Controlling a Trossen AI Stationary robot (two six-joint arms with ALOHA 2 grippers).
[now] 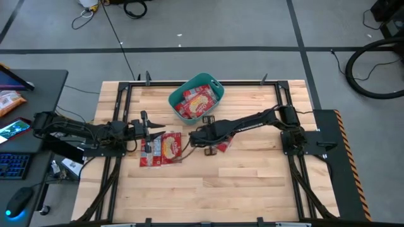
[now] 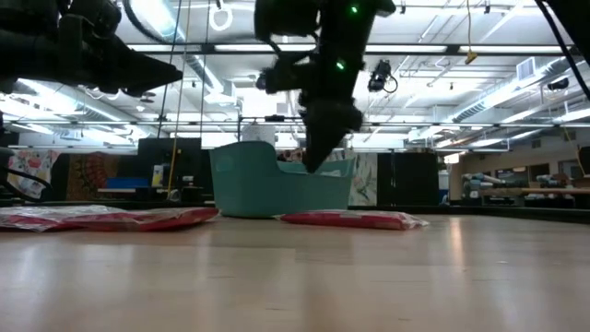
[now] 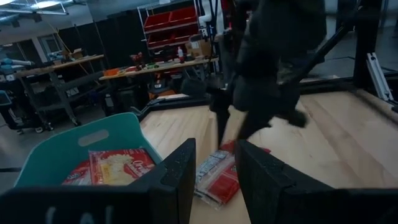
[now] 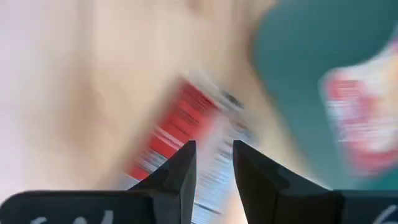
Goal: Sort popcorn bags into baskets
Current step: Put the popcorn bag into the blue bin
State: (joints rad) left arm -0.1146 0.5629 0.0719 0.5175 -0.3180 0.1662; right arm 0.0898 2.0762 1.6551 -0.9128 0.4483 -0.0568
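The teal basket [image 1: 196, 96] stands at the table's far middle and holds a few red popcorn bags [image 1: 197, 102]. More red bags lie flat on the wood: a group [image 1: 162, 149] left of centre and one [image 1: 219, 145] under the right arm. My left gripper [image 1: 151, 129] is open and hovers over the far edge of the group, touching nothing. My right gripper [image 1: 194, 136] is partly shut, held above the table [image 2: 312, 164] between the group and the single bag [image 2: 350, 219]. The right wrist view shows a blurred red bag [image 4: 180, 124] and the basket [image 4: 298, 56] beyond the fingers.
A desk [image 1: 38, 82] left of the table carries an orange snack packet [image 1: 9, 101], a phone, a keyboard and a mouse. Black frame rails [image 1: 120, 101] border the table. The near half of the wooden top [image 1: 240, 189] is bare. Cables lie on the floor beyond.
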